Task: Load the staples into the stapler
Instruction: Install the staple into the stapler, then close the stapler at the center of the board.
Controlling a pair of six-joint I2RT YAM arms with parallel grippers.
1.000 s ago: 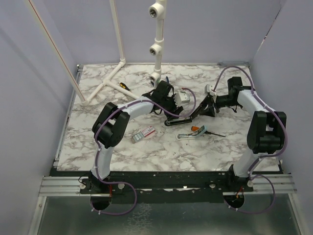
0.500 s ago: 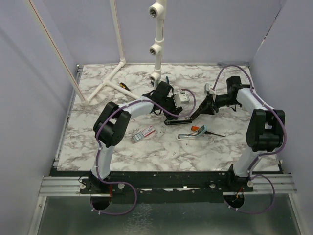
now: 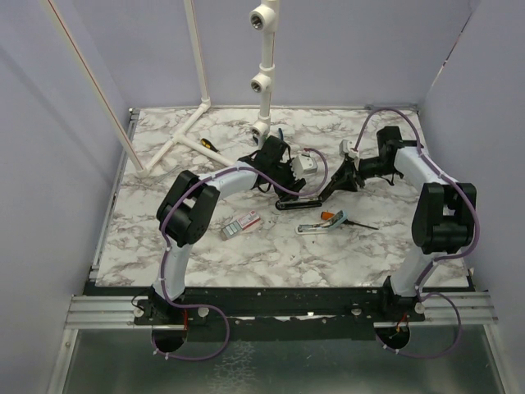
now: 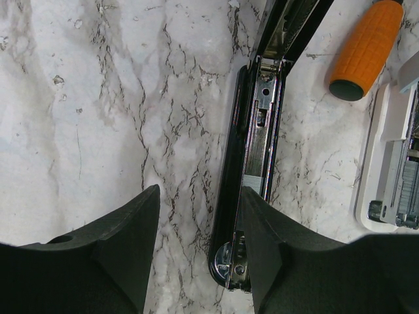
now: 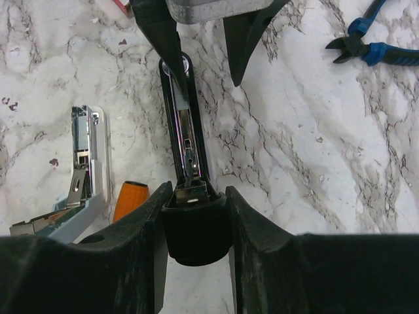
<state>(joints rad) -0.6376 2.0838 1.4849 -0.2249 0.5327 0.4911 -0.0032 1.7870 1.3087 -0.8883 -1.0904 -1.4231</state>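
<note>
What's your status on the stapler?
Right gripper clamps slim black hinged stapler by raised lid; left gripper open at its base. White red-marked staple box untouched. Orange-handled screwdriver beside, apart.

The marble-look tabletop point(image 3: 164, 238) is carrying a fair bit of clutter. An orange-handled screwdriver point(image 3: 330, 217) is lying right of centre with its shaft pointing right. A white stapler point(image 3: 310, 227) is sitting just beside the handle, hinged open with its metal insides showing. Blue-handled cutters point(image 5: 373, 49) are lying further back, near the foot of the white PVC pipe stand point(image 3: 264, 74) that's rising at the back edge. A small yellow-and-black screwdriver point(image 3: 209, 144) is lying just beside the pipe tee point(image 3: 176, 141), which is sitting flat at back left. Lilac walls point(image 3: 49, 205) are boxing it all in.
</note>
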